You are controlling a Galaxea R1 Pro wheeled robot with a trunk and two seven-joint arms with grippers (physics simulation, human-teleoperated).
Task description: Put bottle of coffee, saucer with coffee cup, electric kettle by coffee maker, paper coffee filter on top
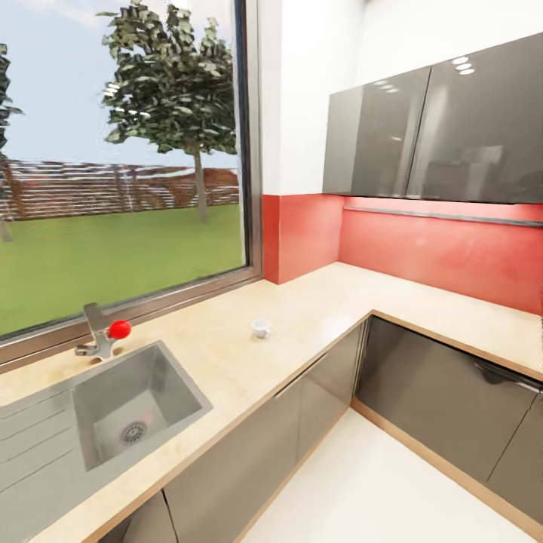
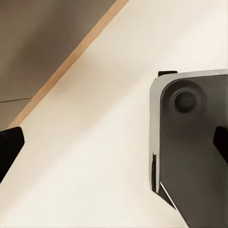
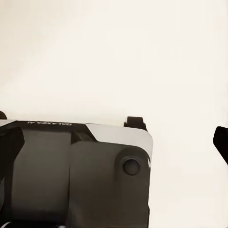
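Observation:
The kitchen countertop (image 1: 324, 302) is a light wood-look slab that wraps around a corner above dark grey cabinet fronts. A tiny white coffee cup (image 1: 261, 327) stands alone on it, between the sink and the corner. My left gripper (image 2: 114, 147) hangs open over the pale floor, with nothing between its black fingertips (image 2: 9, 147). My right gripper (image 3: 114, 142) is also open and empty above the floor. The coffee maker, bottle of coffee, kitchen shelf, paper coffee filter, saucer and electric kettle are out of view.
A steel sink (image 1: 98, 407) with a red-knobbed faucet (image 1: 103, 335) sits at the left under a large window. Glossy grey wall cabinets (image 1: 452, 128) hang over the right run of counter. Pale floor (image 1: 362, 490) lies in the corner. My own base (image 2: 194, 156) shows under both wrists.

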